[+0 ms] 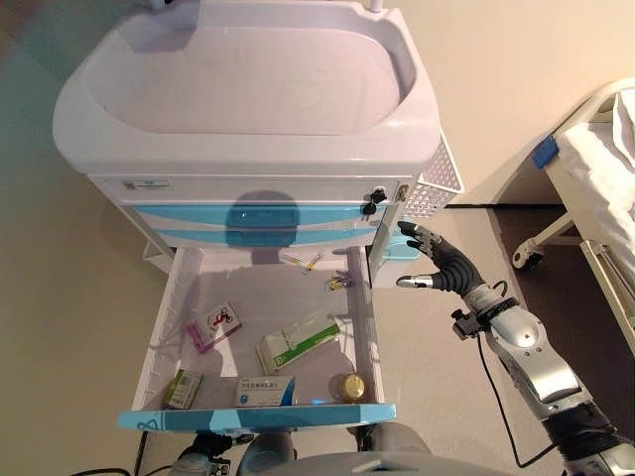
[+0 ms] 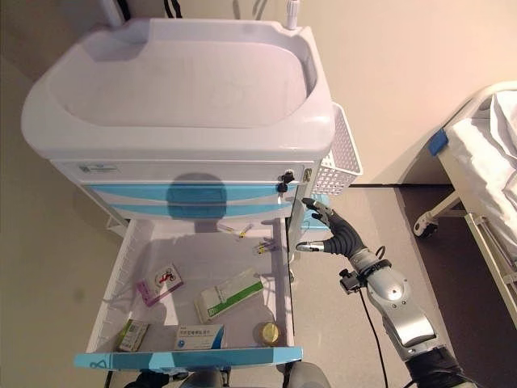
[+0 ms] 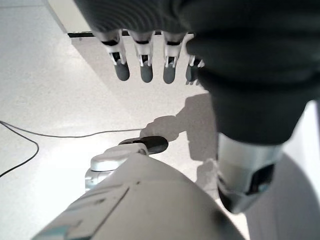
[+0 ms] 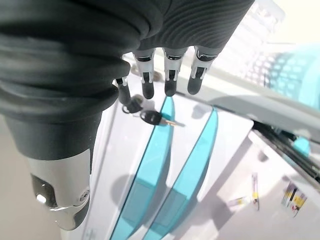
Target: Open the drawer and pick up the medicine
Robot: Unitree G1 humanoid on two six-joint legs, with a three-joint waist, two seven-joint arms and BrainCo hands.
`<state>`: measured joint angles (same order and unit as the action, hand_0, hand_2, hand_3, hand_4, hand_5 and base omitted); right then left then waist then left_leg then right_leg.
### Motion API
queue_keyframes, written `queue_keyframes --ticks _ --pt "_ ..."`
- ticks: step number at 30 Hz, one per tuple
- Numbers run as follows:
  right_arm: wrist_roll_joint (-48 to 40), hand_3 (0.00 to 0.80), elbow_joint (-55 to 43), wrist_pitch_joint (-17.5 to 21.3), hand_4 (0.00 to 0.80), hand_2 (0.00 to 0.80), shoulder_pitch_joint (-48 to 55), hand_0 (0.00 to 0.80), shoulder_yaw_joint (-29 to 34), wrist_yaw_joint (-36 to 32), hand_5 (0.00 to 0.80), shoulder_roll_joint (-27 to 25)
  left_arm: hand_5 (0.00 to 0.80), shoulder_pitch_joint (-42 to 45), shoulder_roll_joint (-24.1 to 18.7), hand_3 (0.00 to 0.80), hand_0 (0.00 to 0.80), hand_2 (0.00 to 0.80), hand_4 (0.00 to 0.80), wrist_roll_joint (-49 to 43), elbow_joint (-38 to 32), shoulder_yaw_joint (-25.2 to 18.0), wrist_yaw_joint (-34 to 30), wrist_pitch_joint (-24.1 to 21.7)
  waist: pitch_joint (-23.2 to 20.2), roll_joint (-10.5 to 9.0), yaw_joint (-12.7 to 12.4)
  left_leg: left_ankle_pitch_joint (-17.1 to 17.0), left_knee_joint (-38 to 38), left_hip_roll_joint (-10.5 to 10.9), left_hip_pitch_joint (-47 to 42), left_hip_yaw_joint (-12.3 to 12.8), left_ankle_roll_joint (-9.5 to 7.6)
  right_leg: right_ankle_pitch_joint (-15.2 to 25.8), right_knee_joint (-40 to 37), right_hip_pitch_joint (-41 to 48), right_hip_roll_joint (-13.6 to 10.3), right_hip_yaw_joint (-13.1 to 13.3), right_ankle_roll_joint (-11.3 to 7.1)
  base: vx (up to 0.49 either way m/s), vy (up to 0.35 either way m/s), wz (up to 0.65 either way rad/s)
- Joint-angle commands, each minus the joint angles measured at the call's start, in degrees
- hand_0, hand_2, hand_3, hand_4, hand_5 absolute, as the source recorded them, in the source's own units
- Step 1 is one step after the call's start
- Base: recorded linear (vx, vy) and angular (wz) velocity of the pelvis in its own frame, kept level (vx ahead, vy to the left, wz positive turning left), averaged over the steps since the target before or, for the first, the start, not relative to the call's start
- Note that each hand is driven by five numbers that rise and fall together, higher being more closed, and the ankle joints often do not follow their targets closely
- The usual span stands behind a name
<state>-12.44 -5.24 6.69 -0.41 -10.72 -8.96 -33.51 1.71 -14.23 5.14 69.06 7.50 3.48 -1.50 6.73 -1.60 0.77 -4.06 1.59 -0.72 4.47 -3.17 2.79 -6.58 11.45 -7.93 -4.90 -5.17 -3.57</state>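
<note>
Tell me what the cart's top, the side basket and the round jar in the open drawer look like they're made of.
Cart top: looks like moulded plastic, pale lilac-white, smooth with a soft sheen and rounded rims.
Side basket: white open lattice, probably plastic, though coated wire can't be ruled out.
Round jar in the drawer: gold cap with a metallic shine; whether metal or plastic isn't clear, and the body is hidden.

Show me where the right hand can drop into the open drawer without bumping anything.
The clearest patch of the open white drawer is its back left, behind the small pink card. A narrower gap lies between that card and the green-and-white box. The front edge is crowded: small green box, blue-and-white box, round gold-lidded jar. The right hand hovers open outside the right wall.
</note>
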Motion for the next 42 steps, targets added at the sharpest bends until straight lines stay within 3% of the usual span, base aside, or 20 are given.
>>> queue_keyframes --ticks 1,8,18,27,34,39,42 --pt "1.12 0.0 -6.46 4.55 0.0 0.0 -0.68 0.0 1.53 0.45 0.0 0.26 0.0 -2.62 -0.16 0.0 0.0 0.0 0.0 -3.71 1.53 -2.12 0.01 -1.39 -0.87 -2.23 0.43 5.7 -3.39 3.85 -0.14 0.77 -2.99 7.95 -7.89 1.23 0.0 0.28 -3.26 0.091 -0.004 -0.02" --pt "4.63 0.0 -7.22 5.39 0.0 0.0 -1.44 0.0 0.48 1.22 0.0 0.76 0.0 -1.55 0.34 0.0 0.0 0.0 0.0 -3.86 1.46 -2.3 0.16 -1.52 -2.57 -2.1 0.19 5.94 -2.14 3.6 -2.42 0.84 -2.98 7.31 -8.87 3.71 0.09 -0.39 -3.25 0.06 -0.004 0.0" --pt "13.62 0.0 -12.16 6.46 0.0 0.0 -5.33 0.0 -1.31 0.98 0.0 -3.32 0.0 -0.84 0.67 0.0 0.0 0.0 0.0 -4.04 1.88 -2.83 0.1 -1.53 -3.83 -2.53 -0.72 6.09 -1.09 3.35 -3.61 0.12 -2.71 6.85 -9.98 5.33 0.11 -1.55 -3.15 0.031 -0.005 0.03" --pt "14.78 0.0 -11.52 5.05 0.0 0.0 -13.41 0.0 -10.58 -0.32 0.0 -1.52 0.0 -1.38 1.14 0.0 0.0 0.0 0.0 -3.05 3.29 -2.5 1.4 -0.34 -4.42 -3.16 -1.87 5.68 -0.74 3.3 -3.25 -0.63 -2.48 6.71 -9.79 5.07 0.24 -2.56 -2.91 0.005 -0.008 0.05" --pt "6.87 0.0 -6.87 1.9 0.0 0.0 -18.84 0.0 -20.01 -8.61 0.0 -0.05 0.0 -0.59 0.75 0.0 0.0 0.0 0.0 -2.59 3.76 -2.03 0.51 -0.18 -4.41 -3.51 -3.0 5.45 -0.6 3.31 -3.18 -1.57 -2.27 6.65 -9.85 5.34 -0.02 -3.57 -2.79 -0.002 -0.005 0.09" --pt "9.71 0.0 0.33 1.02 0.0 0.0 -20.19 0.0 -25.29 -10.41 0.0 1.26 0.0 -0.36 0.86 0.0 0.0 0.0 0.0 -2.49 3.69 -1.5 0.15 -0.28 -4.11 -3.55 -3.77 5.15 -0.61 3.44 -2.73 -2.11 -2.06 6.63 -9.86 5.26 -0.07 -4.17 -2.7 -0.008 -0.002 0.04" --pt "15.77 0.0 6.2 1.24 0.0 0.0 -20.15 0.0 -27.99 -9.85 0.0 2.88 0.0 -0.46 1.1 0.0 0.0 0.0 0.0 -2.63 3.57 -1.16 0.1 -0.2 -3.76 -3.38 -4.05 5.02 -0.71 3.54 -2.39 -2.61 -1.99 6.51 -9.55 5.02 -0.18 -4.58 -2.62 -0.014 -0.001 0.05"
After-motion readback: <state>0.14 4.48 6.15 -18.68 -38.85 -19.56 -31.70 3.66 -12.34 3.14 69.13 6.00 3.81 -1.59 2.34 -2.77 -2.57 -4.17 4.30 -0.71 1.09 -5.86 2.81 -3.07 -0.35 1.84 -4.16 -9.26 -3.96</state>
